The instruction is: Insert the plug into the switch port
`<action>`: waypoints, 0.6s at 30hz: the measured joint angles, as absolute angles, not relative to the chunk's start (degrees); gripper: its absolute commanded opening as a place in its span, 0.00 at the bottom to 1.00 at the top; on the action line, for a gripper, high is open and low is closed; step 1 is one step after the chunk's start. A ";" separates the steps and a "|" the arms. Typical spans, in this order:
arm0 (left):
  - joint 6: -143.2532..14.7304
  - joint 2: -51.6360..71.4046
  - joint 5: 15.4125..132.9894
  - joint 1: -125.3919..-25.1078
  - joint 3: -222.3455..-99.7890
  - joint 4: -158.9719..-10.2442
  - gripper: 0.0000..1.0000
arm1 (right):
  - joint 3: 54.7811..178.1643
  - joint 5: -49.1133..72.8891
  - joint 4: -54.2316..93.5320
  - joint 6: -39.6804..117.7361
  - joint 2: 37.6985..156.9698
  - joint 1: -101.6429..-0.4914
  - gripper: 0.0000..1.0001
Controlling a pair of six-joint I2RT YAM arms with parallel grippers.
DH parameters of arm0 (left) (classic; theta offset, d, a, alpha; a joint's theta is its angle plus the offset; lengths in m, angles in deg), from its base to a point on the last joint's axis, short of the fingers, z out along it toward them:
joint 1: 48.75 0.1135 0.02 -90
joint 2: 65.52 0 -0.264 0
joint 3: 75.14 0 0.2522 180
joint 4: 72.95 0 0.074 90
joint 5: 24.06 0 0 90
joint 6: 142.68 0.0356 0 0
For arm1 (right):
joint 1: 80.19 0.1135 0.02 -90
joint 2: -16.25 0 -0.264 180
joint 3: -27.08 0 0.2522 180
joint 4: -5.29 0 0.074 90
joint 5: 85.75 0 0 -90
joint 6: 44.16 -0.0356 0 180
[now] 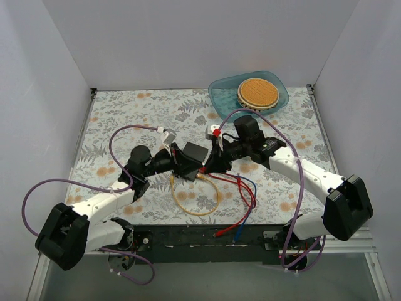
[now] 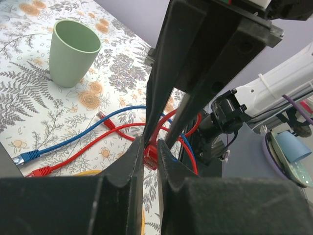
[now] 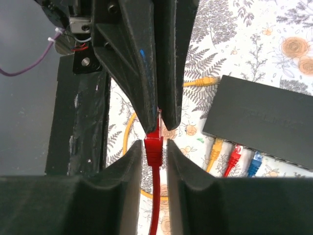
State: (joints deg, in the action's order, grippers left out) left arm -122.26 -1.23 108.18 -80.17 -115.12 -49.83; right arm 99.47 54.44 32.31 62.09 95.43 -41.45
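The red plug (image 3: 154,147) hangs above the table between both grippers. My left gripper (image 2: 150,147) is shut on its clear tip; in the right wrist view its fingers (image 3: 146,98) come down from the top and pinch it. My right gripper (image 3: 154,144) sits around the red boot with a thin gap on each side. The two grippers, left (image 1: 195,170) and right (image 1: 210,165), meet at mid-table. The flat black switch (image 3: 264,122) lies on the table beside them. Yellow (image 3: 215,147), red (image 3: 235,155) and blue (image 3: 254,160) plugs sit in its port edge. No free port shows.
A green cup (image 2: 73,49) stands on the floral cloth. Loose blue (image 2: 27,156) and red (image 2: 43,171) cable ends lie near the front edge. A yellow cable loop (image 1: 194,200) lies in front of the switch. A blue bowl (image 1: 225,97) with a wicker disc is at the back right.
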 measured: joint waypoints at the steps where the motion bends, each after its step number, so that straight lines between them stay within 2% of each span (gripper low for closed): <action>1: -122.53 -1.30 107.50 -80.19 -115.20 -50.27 0.00 | 99.64 53.81 32.22 61.57 95.43 -41.45 0.49; 3: -123.03 -1.43 106.25 -80.37 -115.44 -50.90 0.00 | 100.13 51.75 32.01 60.45 95.41 -41.45 0.57; 7: -124.69 -1.58 102.10 -80.54 -117.96 -54.48 0.00 | 100.32 45.37 31.00 58.01 94.80 -40.95 0.61; 11: -125.94 -1.43 98.15 -80.56 -122.11 -59.25 0.00 | 100.28 37.07 30.74 56.65 92.35 -39.25 0.62; 18: -127.90 -1.34 93.93 -80.56 -124.32 -64.49 0.00 | 98.99 19.73 26.80 57.46 87.50 -29.37 0.61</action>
